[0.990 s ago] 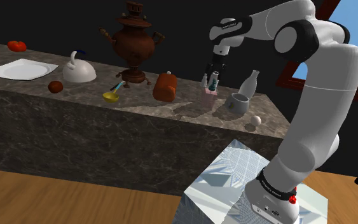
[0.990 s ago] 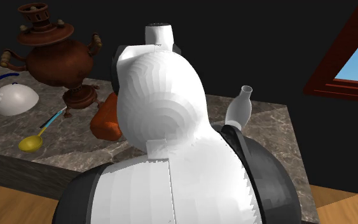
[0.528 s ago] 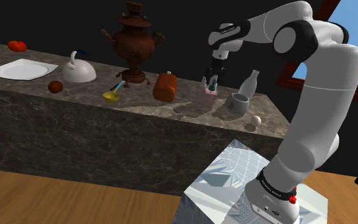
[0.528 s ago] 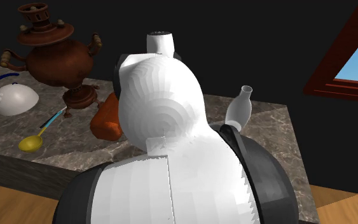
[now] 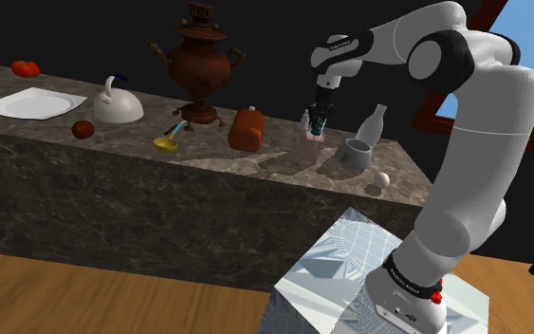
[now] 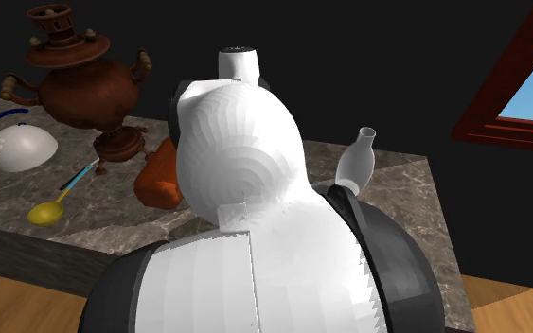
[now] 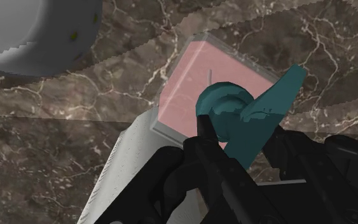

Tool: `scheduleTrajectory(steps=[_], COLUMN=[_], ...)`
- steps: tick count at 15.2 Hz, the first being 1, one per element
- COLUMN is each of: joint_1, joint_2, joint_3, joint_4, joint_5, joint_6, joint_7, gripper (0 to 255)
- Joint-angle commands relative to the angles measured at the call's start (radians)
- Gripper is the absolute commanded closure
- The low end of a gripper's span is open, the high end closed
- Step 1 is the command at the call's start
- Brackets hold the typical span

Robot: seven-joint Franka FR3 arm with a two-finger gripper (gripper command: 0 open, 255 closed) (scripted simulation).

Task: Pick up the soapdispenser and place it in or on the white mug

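Dispenser (image 7: 193, 86) stands on the marble counter (image 7: 25, 165), its teal pump nearest the wrist camera and its pink body below that. The gripper (image 7: 240, 133) is clamped on the pump, a black finger pressed to each side. Past the pink body stands the pale grey mug (image 7: 37, 32), near but apart.

In the shoulder view the stand (image 5: 336, 275) is closest, at the lower right. The arm (image 5: 483, 142) rises from it and bends over towards the view's left, with the gripper (image 5: 319, 121) pointing down onto the dispenser (image 5: 311, 140). A small white ball (image 5: 381, 179) sits near the counter's (image 5: 113, 161) front edge, the mug (image 5: 356, 153) behind it and a white bottle (image 5: 375, 125) just behind the mug. Farther left are a yellow spoon (image 5: 167, 142), a brown samovar (image 5: 198, 62), a white kettle (image 5: 118, 106) and a plate (image 5: 32, 102).

In the second exterior view the arm's (image 6: 245, 189) white back is closest, with the bottle (image 6: 357, 161) beyond it
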Motion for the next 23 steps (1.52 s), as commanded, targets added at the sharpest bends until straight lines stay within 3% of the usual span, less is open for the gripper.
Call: scheduleTrajectory(steps=[1, 6, 23], joint_1=[0.000, 0.000, -0.002], joint_2=[0.000, 0.000, -0.042], joint_3=[0.000, 0.000, -0.007], joint_4=[0.000, 0.000, 0.171], joint_5=[0.000, 0.000, -0.015], joint_6=[0.000, 0.000, -0.212], joint_7=[0.000, 0.000, 0.010], gripper=[255, 255, 255])
